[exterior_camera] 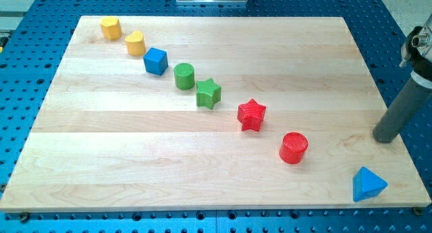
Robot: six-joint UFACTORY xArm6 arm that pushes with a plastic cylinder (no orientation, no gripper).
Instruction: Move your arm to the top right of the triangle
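Since my tip (385, 138) stands near one o'clock of the blue triangle (368, 184), apart, only slight easing is advised; no pincer is fitted.

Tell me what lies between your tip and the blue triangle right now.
Nothing: the camera view shows only bare wood between my tip and the blue triangle. The tip sits above and slightly right of it, apart.

The surface (135, 145) is pale wood with faint grain stripes, set on a blue perforated base (27, 71). On it lie two yellow blocks (111, 28) (136, 42), a blue cube (155, 61), a green cylinder (184, 76), a green star (208, 93), a red star (252, 115), a ridged red cylinder (293, 147) and a blue triangle (368, 185). The rod ending in my tip (385, 138) is dark grey.
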